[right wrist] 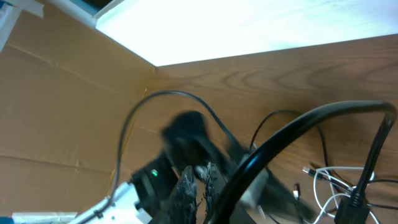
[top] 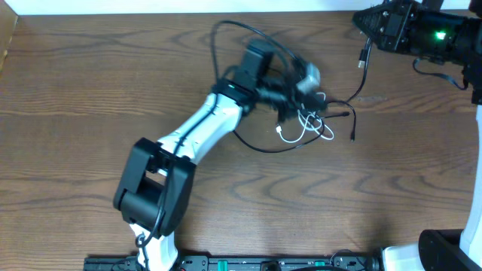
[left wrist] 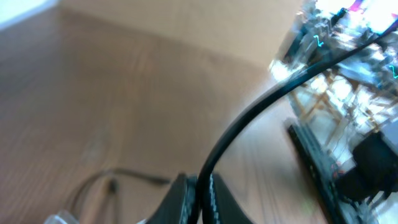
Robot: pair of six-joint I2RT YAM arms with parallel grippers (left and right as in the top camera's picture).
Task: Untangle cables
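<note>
**Left end effector (left wrist: 200, 198) clamped on a black cable (left wrist: 249, 118) at the tangle.**
The cables (top: 312, 113) lie bunched on the table (top: 90, 90) at about 2 o'clock from its centre. The white cable (top: 301, 134) is looped at the bunch's 6 o'clock edge. The right end effector (top: 360, 21) sits at 1 o'clock of the bunch. A black cable arcs just beside it in the right wrist view, but I cannot tell whether it grips anything.

Left claw (top: 304, 78) blurred over bunched black cables (top: 263, 150); white cable (top: 301, 129) tangled among them; right claw (top: 360, 20) well apart.
</note>
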